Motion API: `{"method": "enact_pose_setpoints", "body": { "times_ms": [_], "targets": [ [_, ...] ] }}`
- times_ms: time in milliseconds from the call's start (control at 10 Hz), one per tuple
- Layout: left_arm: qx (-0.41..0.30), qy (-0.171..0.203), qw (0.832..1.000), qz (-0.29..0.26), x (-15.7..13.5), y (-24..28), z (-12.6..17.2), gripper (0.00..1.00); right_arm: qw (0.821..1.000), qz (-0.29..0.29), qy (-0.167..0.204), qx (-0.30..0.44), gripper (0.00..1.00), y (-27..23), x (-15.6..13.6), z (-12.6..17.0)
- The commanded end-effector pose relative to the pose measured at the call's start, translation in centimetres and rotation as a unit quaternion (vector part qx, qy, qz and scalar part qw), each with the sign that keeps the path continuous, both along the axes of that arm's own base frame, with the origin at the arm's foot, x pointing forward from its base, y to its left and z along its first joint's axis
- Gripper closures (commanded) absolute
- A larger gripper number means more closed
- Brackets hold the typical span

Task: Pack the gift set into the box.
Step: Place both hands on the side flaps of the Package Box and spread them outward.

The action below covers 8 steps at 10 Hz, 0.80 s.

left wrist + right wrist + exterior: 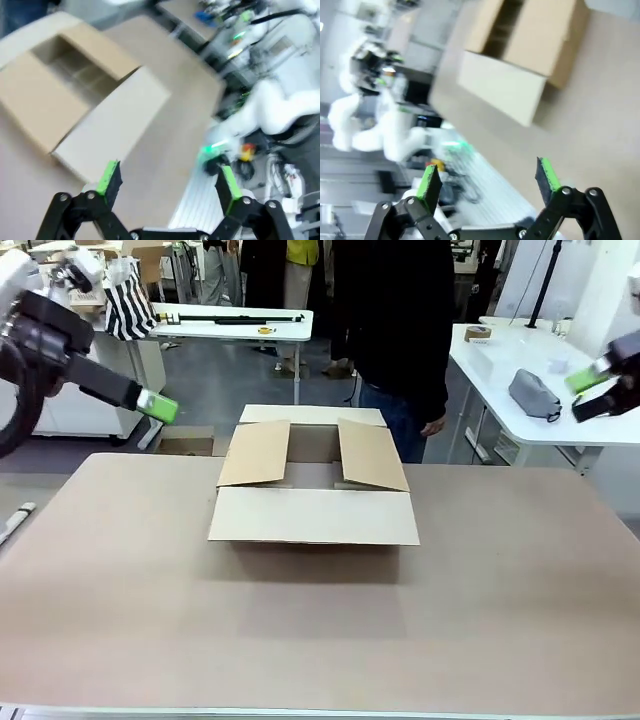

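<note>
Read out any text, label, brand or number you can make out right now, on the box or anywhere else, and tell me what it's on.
No readable text in any view.
The box: plain brown cardboard, no print on the flaps or sides that show.
The striped bag and the grey pouch in the background: no lettering can be made out.
Both wrist views: too blurred to read any labels on the equipment beyond the table.

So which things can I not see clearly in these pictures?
Floor of the cardboard box: front view, the two side flaps and near wall hide most of it.
Same floor, left wrist view: motion blur smears it.
Box opening, right wrist view: blurred, cut by the top edge.
Front view, the person: top edge cuts them off above the chest.
</note>
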<state>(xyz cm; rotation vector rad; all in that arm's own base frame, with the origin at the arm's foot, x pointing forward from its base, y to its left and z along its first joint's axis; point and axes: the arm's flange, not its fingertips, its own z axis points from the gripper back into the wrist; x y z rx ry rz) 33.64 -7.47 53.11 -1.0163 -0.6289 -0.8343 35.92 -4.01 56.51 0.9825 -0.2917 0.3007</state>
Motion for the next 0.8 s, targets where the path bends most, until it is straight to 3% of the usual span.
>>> {"method": "enact_pose_setpoints", "body": {
  "times_ms": [0, 200, 300, 400, 500, 700],
  "targets": [
    [-0.186, 0.114, 0.974, -0.064, 1.5, 1.5, -1.9, 0.0, 0.956, -0.115, 0.126, 0.24, 0.0, -0.8, 1.8, -1.7],
    [-0.251, 0.117, 0.959, -0.055, 1.6, 3.2, -2.7, 0.0, 0.954, -0.115, 0.134, 0.244, 0.0, -0.3, 2.1, -2.9],
    [-0.228, 0.13, 0.965, 0.02, 2.2, 3.7, -3.1, 0.0, 0.958, -0.121, 0.139, 0.218, 0.0, 0.4, 2.4, -3.2],
    [-0.173, 0.17, 0.968, 0.072, 2.2, 3.5, -2.8, 0.0, 0.971, -0.07, 0.113, 0.201, 0.0, -1.8, 2.3, -3.0],
    [-0.265, 0.105, 0.958, -0.034, 1.2, 4.4, -2.5, 0.0, 0.971, -0.07, 0.113, 0.201, 0.0, -1.8, 2.3, -3.0],
    [-0.265, 0.105, 0.958, -0.034, 1.2, 4.4, -2.5, 0.0, 0.971, -0.07, 0.113, 0.201, 0.0, -1.8, 2.3, -3.0]
  ]
}}
